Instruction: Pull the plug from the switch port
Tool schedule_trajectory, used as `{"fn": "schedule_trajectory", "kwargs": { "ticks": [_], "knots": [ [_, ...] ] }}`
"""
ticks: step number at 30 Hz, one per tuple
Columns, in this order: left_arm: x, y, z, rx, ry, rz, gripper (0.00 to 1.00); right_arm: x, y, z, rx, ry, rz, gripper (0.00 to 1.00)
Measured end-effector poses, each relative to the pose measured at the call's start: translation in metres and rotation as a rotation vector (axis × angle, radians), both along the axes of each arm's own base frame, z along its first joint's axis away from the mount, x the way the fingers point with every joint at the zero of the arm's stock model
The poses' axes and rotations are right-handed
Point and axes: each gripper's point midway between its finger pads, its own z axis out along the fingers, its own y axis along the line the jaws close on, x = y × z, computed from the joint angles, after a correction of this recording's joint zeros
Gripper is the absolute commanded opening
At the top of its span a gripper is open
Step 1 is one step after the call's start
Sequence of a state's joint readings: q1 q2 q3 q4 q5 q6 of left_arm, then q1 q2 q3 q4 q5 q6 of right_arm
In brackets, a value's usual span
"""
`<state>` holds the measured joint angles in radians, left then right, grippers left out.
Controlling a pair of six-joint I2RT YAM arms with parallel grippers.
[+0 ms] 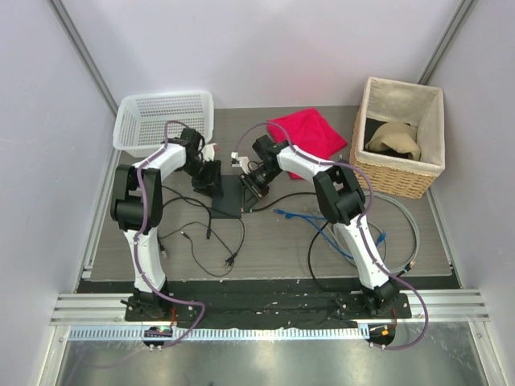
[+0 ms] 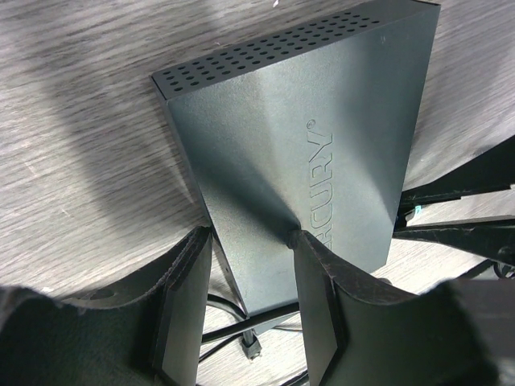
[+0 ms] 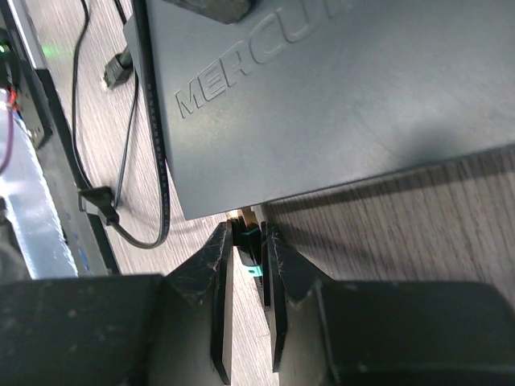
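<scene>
The switch (image 1: 228, 197) lies mid-worktop (image 1: 265, 257), its sockets hidden. Only a teal sliver of the plug (image 3: 250, 251) shows between the fingers of the right claw (image 3: 247, 233), pinched onto it. Both arms reach inward, elbows bent. The left claw (image 2: 251, 240) rests part open against the switch's edge.

Matte plastic switch (image 2: 322, 161), teal plastic plug (image 3: 251, 256), wood-grain table (image 2: 80, 161), red cloth (image 1: 310, 133), wicker basket (image 1: 398, 181)

The left pincer (image 1: 211, 180) and right pincer (image 1: 251, 188) flank the black switch (image 1: 228, 201) mid-table.
</scene>
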<state>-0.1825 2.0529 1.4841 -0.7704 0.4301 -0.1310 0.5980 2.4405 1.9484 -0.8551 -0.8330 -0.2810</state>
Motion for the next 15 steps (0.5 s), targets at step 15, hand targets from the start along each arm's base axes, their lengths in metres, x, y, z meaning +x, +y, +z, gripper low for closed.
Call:
{"fn": "schedule_trajectory", "kwargs": {
  "ticks": [15],
  "knots": [
    [-0.004,-0.009,-0.001,-0.017,0.009,-0.026,0.48,-0.011,-0.024,0.0,-0.012,0.032,0.067,0.01]
  ]
}}
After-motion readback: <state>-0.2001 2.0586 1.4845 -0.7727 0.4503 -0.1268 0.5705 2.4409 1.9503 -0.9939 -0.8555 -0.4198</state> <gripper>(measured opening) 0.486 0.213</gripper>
